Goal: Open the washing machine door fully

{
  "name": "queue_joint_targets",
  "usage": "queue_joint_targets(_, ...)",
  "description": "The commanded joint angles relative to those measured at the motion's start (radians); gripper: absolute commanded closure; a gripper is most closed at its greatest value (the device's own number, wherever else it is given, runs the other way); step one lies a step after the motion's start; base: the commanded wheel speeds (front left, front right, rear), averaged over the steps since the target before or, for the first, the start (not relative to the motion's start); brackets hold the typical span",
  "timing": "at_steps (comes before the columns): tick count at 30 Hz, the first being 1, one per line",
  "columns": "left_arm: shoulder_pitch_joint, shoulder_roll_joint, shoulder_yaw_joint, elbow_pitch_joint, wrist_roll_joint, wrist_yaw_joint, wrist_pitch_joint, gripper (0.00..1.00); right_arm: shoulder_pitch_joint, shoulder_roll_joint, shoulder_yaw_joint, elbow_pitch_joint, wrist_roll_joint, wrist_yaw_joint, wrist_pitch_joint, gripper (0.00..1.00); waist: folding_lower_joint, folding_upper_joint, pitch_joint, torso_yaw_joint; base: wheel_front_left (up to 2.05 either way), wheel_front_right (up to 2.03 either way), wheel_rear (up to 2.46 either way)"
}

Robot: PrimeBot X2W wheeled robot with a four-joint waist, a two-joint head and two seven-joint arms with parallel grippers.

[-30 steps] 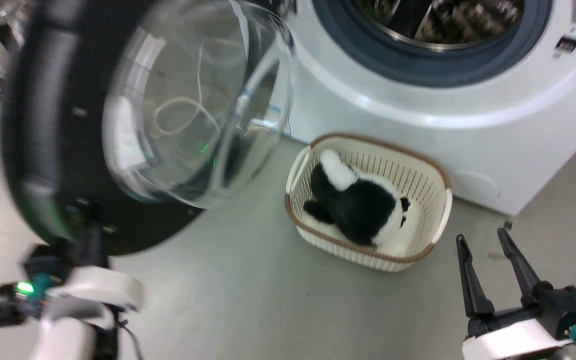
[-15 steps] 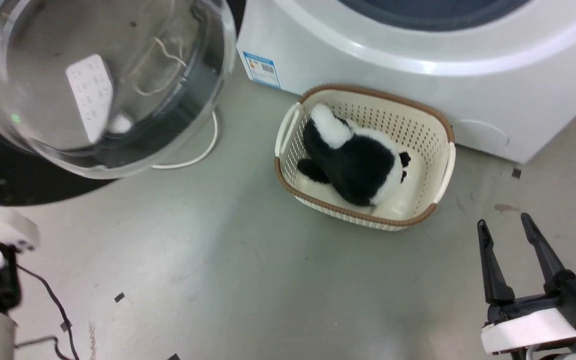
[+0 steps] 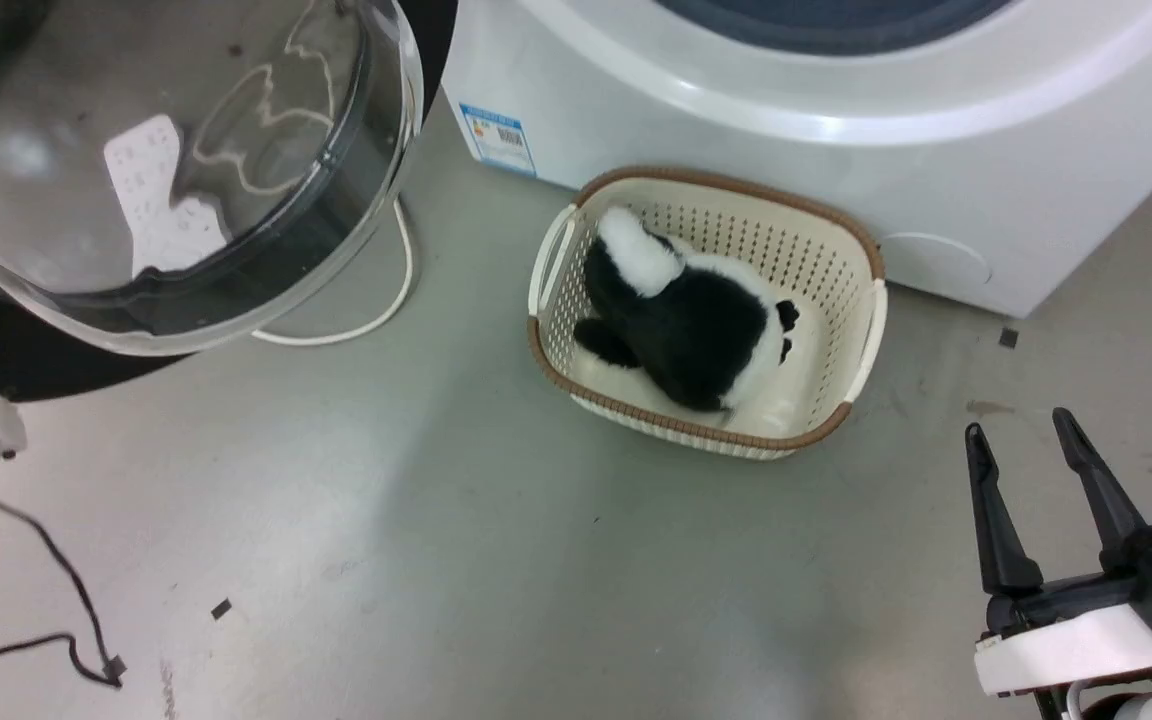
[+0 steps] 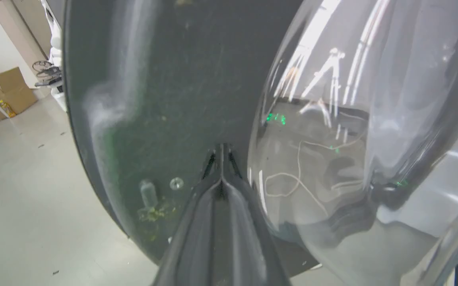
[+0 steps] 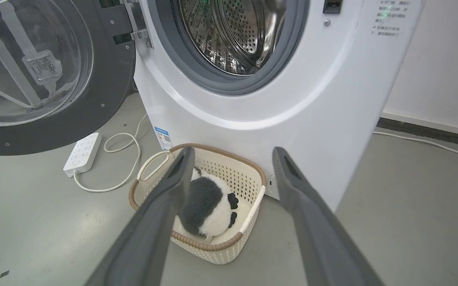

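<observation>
Washing machine door (image 3: 26,365) is judged rigid, heavy and slippery. Its black ring (image 4: 165,99), not the fragile glass (image 4: 352,139), is touched by the closed left end effector (image 4: 221,159). The right end effector (image 3: 1017,422) is held open.

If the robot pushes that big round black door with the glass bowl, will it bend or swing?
It will probably swing rather than bend: the washing machine door hangs on a metal hinge. Its thick glass bowl suggests it is stiff and fairly heavy. Its smooth dark face looks slippery, so the left gripper's closed tips might slide.
</observation>
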Motion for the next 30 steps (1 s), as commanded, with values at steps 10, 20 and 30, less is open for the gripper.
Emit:
queue_joint_targets(10, 0.195, -0.138, 0.024, -0.370, 0.141, -0.018, -0.006, 1.00, -0.015, 0.026, -0.052, -0.052, -0.006, 0.001, -0.005, 0.00, 0.0000, 0.0000, -0.147, -0.056, 0.00, 0.00, 0.00)
queue_joint_targets(20, 0.384, -0.284, -0.075, -0.538, 0.226, -0.034, -0.006, 1.00, 0.025, 0.041, -0.033, -0.073, -0.018, 0.001, -0.005, 0.00, 0.0000, 0.0000, -0.269, -0.151, 0.00, 0.00, 0.00)
queue_joint_targets(30, 0.527, -0.365, -0.164, -0.586, 0.285, -0.045, -0.006, 0.00, 0.074, 0.050, -0.026, -0.067, 0.014, 0.001, -0.005, 0.00, 0.0000, 0.0000, -0.306, -0.236, 0.00, 0.00, 0.00)
